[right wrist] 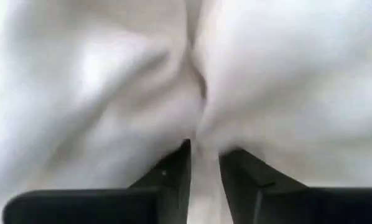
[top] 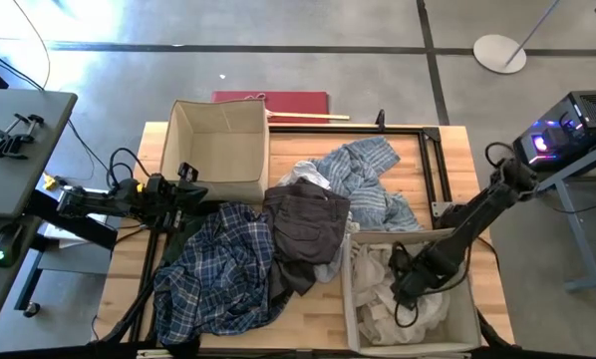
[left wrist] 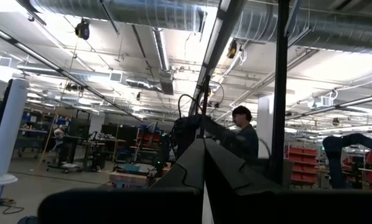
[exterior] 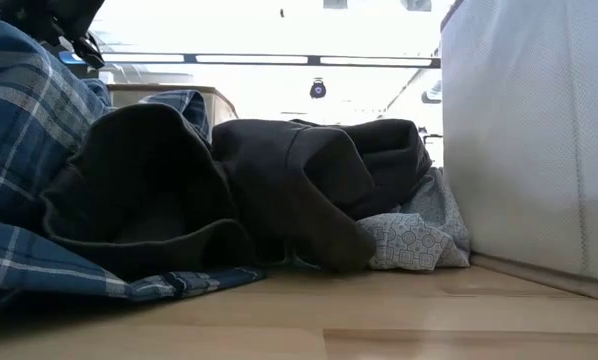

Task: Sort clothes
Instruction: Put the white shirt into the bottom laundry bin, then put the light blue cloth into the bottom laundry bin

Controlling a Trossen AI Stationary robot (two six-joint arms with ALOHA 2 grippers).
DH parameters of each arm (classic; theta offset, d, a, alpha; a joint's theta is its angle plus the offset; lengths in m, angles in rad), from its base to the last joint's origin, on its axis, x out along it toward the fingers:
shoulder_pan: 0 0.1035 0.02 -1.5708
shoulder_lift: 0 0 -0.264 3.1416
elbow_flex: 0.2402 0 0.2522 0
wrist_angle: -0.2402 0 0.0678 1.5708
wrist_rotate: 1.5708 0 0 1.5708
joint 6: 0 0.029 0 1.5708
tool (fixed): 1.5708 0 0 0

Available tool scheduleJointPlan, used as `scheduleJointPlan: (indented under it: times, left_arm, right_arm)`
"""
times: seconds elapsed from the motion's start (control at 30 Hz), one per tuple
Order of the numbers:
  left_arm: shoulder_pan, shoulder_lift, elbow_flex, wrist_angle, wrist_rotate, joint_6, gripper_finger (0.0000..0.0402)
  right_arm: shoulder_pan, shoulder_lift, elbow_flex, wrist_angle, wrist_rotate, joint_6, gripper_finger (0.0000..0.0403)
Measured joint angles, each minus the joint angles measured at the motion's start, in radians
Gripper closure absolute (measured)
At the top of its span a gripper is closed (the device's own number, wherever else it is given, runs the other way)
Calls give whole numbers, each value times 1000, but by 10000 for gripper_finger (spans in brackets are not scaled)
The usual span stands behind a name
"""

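My right gripper (top: 406, 294) points down into the beige box (top: 350, 299) at the near right and is shut on a white garment (right wrist: 111, 81) among the white clothes (top: 378, 299) there. On the table lie a blue-and-white plaid shirt (top: 218, 269), a dark grey garment (top: 306, 219) partly over it, and a pale blue patterned one (top: 368, 179). The low view shows the plaid shirt (exterior: 29, 120), the dark grey garment (exterior: 279, 170) and the box's wall (exterior: 529, 130). My left gripper (top: 190, 189) waits shut at the table's left edge, raised. My right gripper pinches a bunched fold of the white garment (right wrist: 201, 134) between its two fingers (right wrist: 176, 168), coming from above and pointing down. Creases run out from the narrow gap. The garment lies in the box on the other white clothes; one layer or several, I cannot tell.
A second beige box (top: 218, 145) stands open at the far left of the table. A black metal frame (top: 433, 150) lines the far right part. A red flat thing (top: 273, 100) lies on the floor beyond. A person (left wrist: 242, 134) stands in the room behind.
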Motion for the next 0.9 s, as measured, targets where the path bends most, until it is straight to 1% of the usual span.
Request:
scheduleJointPlan:
  times: [0.13, 0.27, 0.33, 0.4, 0.53, 0.6, 0.7, 0.8, 0.9]
  left_arm:
    - [0, 0, 0, -10, 0, 1, 401]
    - [0, 0, 0, -33, -3, 1, 401]
    - [-1, 0, 0, -35, -38, 0, 401]
    - [0, 0, 0, -39, -95, 0, 401]
    - [0, 0, 0, -61, -199, 1, 401]
    - [0, 0, 0, -73, -218, 2, 401]
    - [0, 0, 0, -104, -232, 2, 401]
    - [0, 0, 0, -118, -255, 2, 401]
    - [0, 0, 0, -126, -259, 7, 401]
  right_arm:
    - [5, 0, 173, -160, 94, 28, 347]
    - [-13, 0, 319, -225, 173, -45, 344]
    - [-32, 0, 390, -234, 221, -113, 340]
    - [-59, 0, 461, -234, 274, -199, 334]
    - [-143, -1, 592, -232, 448, -383, 316]
    - [-205, -2, 644, -231, 528, -494, 303]
    - [-347, -2, 702, -230, 573, -692, 280]
    - [-553, -2, 716, -199, 558, -862, 256]
    - [-763, 10, 665, -129, 494, -985, 226]
